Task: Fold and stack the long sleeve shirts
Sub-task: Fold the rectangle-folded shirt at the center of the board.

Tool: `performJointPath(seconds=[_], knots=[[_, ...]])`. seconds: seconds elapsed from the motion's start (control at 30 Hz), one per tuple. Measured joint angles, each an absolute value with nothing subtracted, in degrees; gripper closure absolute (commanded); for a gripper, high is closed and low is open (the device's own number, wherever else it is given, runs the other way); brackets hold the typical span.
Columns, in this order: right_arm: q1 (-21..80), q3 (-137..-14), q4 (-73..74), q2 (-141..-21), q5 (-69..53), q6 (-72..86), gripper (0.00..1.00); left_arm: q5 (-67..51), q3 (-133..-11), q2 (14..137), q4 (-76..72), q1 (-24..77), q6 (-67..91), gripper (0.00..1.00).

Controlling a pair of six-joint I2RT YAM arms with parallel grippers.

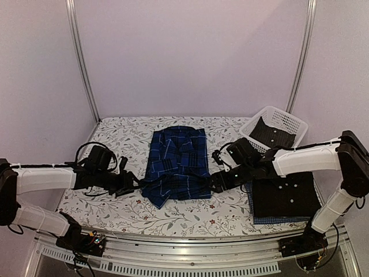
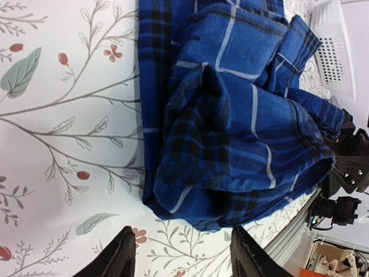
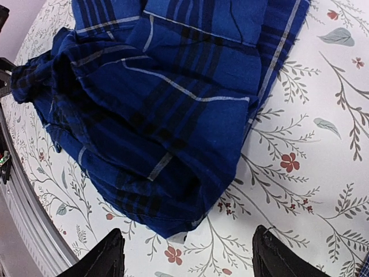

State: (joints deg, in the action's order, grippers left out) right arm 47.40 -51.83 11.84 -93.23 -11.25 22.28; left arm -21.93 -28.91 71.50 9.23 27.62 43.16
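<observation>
Left arm (image 1: 43, 179) and right arm (image 1: 302, 160): white tubular shells, black joints; a black cable (image 1: 81, 151) loops behind the matte-black left gripper (image 2: 181, 257)

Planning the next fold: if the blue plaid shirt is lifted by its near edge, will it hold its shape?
Probably not: the plaid shirt lies in soft, bunched folds at that edge, so it looks floppy and would likely drape from the held point. Pushed, it would probably wrinkle on the flowered tablecloth rather than slide as one piece.
</observation>
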Motion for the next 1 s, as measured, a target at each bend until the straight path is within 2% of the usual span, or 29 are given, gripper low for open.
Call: performJointPath(seconds=[0.2, 0.47, 0.67, 0.83, 1.0], knots=[[48.4, -51.0, 8.6, -91.5, -9.8, 22.3, 0.26, -22.7, -26.0, 68.2, 5.7, 31.0, 44.8, 0.42], [48.4, -52.6, 7.7, -94.8, -8.4, 22.4, 0.28, -19.9, -26.3, 73.0, 5.2, 34.9, 45.5, 0.38], [48.4, -53.2, 7.7, -95.2, -8.0, 22.8, 0.32, -18.8, -27.6, 75.9, 4.0, 37.2, 46.9, 0.40], [48.4, -54.4, 7.6, -96.2, -8.0, 23.2, 0.40, -18.6, -29.0, 79.6, 2.0, 38.0, 49.1, 0.47], [48.4, -55.5, 7.7, -97.5, -8.0, 23.4, 0.53, -18.3, -31.9, 82.0, 0.9, 39.2, 50.9, 0.67]])
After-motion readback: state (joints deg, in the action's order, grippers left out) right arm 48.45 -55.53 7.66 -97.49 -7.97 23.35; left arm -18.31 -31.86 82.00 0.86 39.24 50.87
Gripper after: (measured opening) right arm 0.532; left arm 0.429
